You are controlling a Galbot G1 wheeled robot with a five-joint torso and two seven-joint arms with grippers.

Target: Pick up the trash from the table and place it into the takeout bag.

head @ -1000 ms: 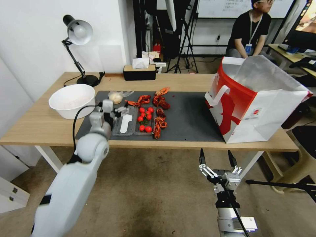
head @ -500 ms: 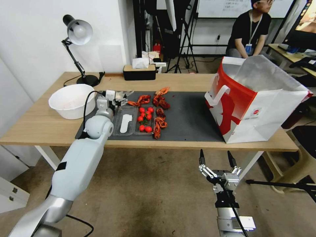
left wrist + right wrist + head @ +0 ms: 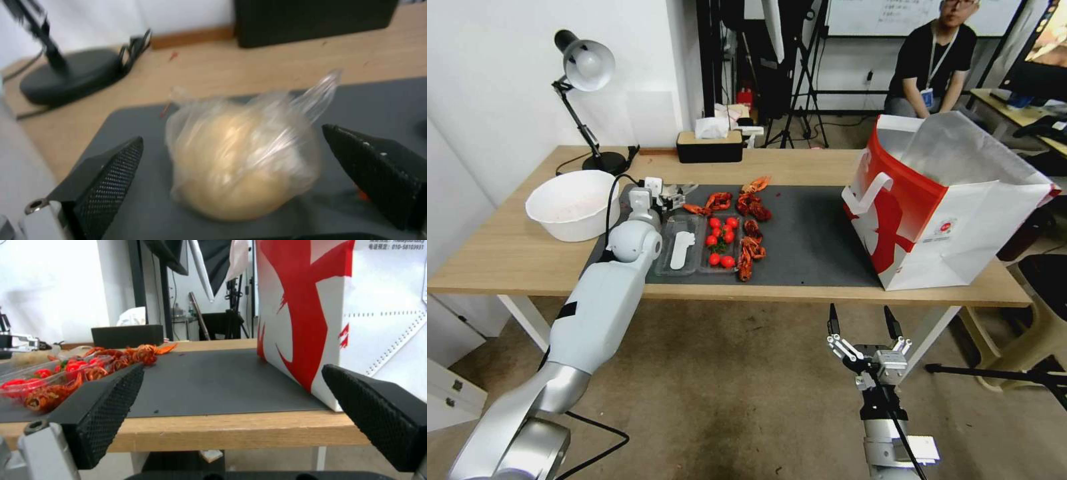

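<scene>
Light wood runs the length of the table point(image 3: 514, 257), with a dark grey mat point(image 3: 807, 247) across its middle and the takeout bag point(image 3: 954, 200) standing open at our right end. At the mat's far left corner lies the small clear bag point(image 3: 242, 160) with a pale lump inside, beside the big white bowl point(image 3: 572, 203) and behind the clear tray point(image 3: 697, 252) of tomatoes.

Our left end effector point(image 3: 249, 180) is at that corner with its jaws spread wide, the bag sitting between the two black fingers point(image 3: 113, 180) and touching neither; it holds nothing yet. Our right end effector point(image 3: 864, 330) hangs open and idle in front of the table's front edge, near the takeout bag.

We judge the step in hand to be the grasp on this bag. To do it well, we should settle low so the pads meet the lump's widest part, not the loose film above it, which would likely slip. We should close gently, since the lump looks soft, and lift straight up to avoid dragging over the tray.
</scene>
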